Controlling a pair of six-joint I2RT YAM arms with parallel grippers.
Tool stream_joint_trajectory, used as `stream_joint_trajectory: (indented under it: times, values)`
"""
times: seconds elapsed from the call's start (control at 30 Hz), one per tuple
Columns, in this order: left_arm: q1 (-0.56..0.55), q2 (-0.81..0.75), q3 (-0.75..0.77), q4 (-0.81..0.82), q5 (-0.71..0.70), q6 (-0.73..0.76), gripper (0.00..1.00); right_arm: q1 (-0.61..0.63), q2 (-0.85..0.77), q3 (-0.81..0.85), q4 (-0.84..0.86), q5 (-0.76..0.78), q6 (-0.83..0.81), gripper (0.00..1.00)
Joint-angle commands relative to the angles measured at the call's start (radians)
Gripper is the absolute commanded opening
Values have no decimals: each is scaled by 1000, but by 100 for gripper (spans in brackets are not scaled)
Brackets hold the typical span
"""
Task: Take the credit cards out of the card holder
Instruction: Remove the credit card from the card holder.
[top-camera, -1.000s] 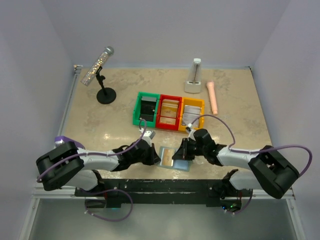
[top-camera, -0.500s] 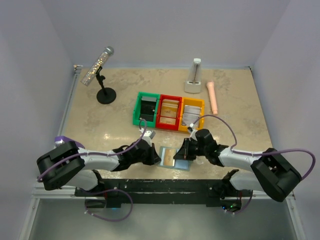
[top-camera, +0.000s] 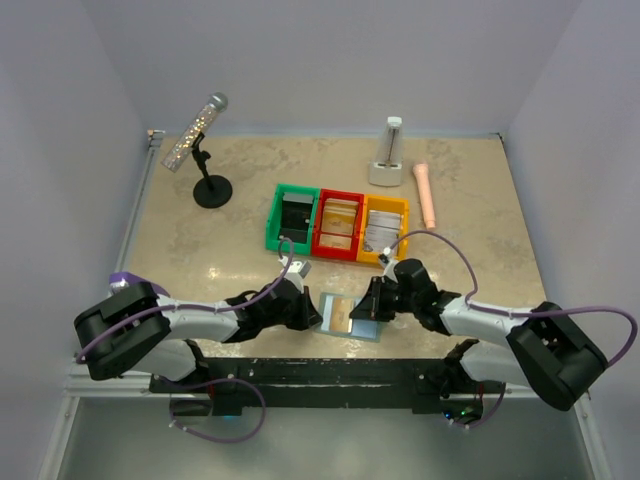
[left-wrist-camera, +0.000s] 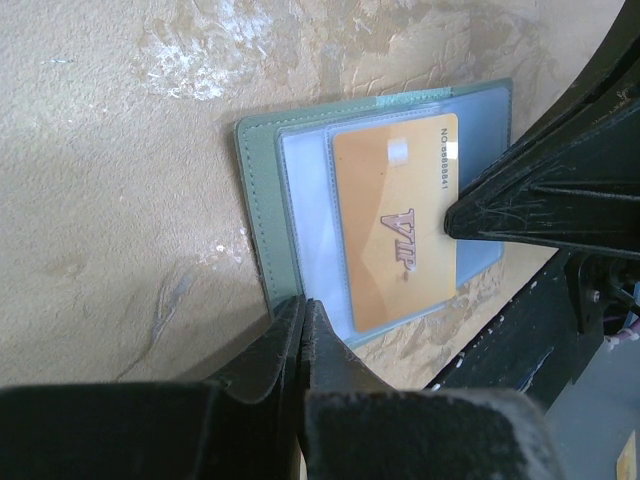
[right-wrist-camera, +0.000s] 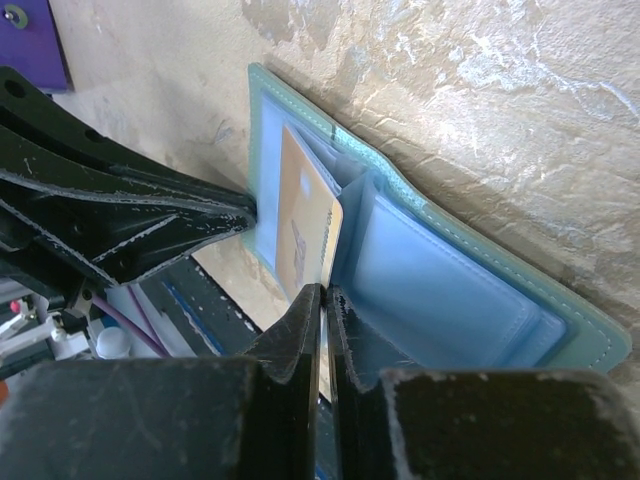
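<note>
Top view: the open card holder (top-camera: 350, 318) is laid lower centre, long axis left-right. Left wrist: the closed left gripper (left-wrist-camera: 303, 305) is pressed on its edge. Right wrist: the credit card (right-wrist-camera: 305, 225), axis vertical, is pinched by the right gripper (right-wrist-camera: 322, 293).

One holder (left-wrist-camera: 262, 215), one card (left-wrist-camera: 395, 225), three bins (top-camera: 340, 192)
</note>
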Motion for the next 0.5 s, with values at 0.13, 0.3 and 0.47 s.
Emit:
stream_joint_trajectory:
  times: [0.13,0.3,0.47]
  values:
    - [5,32,-34,-59,-29,-4,0,-16,-17,-19,-10,8,-33,11]
    - [5,34,-31,-61,-29,-4,0,-14,-8,-10,-8,-6,-35,17]
    - [5,34,-30,-62,-29,-4,0,-16,-3,0,-14,-9,-39,20]
